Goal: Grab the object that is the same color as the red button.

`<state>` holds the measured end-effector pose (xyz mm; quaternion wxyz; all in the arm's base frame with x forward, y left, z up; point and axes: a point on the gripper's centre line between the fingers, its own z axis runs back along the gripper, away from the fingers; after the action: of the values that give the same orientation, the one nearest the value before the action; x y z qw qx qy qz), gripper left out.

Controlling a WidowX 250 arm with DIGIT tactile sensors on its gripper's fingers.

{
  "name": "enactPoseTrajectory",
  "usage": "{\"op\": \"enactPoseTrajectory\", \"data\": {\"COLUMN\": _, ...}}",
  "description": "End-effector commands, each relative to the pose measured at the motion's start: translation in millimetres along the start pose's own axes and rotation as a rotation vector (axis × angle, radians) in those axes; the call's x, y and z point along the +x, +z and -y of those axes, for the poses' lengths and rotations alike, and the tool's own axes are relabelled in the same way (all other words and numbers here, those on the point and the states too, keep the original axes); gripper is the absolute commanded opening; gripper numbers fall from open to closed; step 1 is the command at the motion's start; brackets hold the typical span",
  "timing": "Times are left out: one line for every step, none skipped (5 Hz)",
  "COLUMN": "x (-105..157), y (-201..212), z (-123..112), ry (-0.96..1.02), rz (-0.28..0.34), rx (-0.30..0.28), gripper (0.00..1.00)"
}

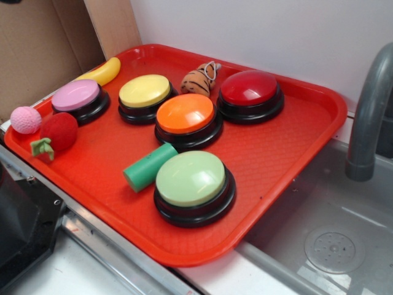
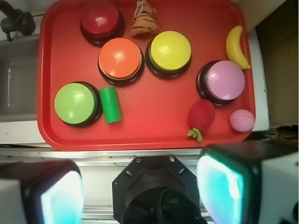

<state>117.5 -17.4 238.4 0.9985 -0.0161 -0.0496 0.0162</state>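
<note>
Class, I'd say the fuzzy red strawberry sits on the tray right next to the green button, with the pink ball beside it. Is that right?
Not quite. The strawberry sits next to the pink button, not the green button, which is across the tray by the green cylinder. The pink ball is indeed beside the strawberry. The wrist view shows this clearly.

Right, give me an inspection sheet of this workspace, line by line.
Surface: red tray beside a sink.
Job's things: red strawberry toy near the tray's edge, untouched; red button at the far corner.
Clutter: orange, yellow, pink and green buttons, green cylinder, banana, pink ball, striped plush.
Grippers: gripper open, off the tray, holding nothing.
Cables: nothing seen.
Surroundings: faucet, cardboard.
</note>
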Motion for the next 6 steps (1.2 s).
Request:
{"op": "enactPoseTrajectory", "data": {"x": 0.0, "y": 0.0, "z": 0.0, "ry": 0.000, "rz": 0.000, "rx": 0.000, "gripper": 1.00}}
{"op": "enactPoseTrajectory", "data": {"x": -2.5, "y": -9.6, "z": -26.2, "ry": 0.099, "rz": 0.035, "rx": -0.006, "gripper": 1.00}}
{"op": "enactPoseTrajectory", "data": {"x": -3.7, "y": -25.8, "z": -47.1, "ry": 0.201, "rz": 0.029, "rx": 0.036, "gripper": 1.00}}
{"op": "enactPoseTrajectory", "data": {"x": -6.2, "y": -45.1, "z": -67.5, "ry": 0.309, "rz": 0.039, "rx": 0.077, "gripper": 1.00}}
{"op": "enactPoseTrajectory", "data": {"x": -9.2, "y": -61.9, "z": -84.0, "ry": 0.369, "rz": 0.057, "rx": 0.094, "gripper": 1.00}}
{"op": "enactPoseTrajectory", "data": {"x": -12.0, "y": -95.5, "z": -106.4, "ry": 0.460, "rz": 0.091, "rx": 0.122, "gripper": 1.00}}
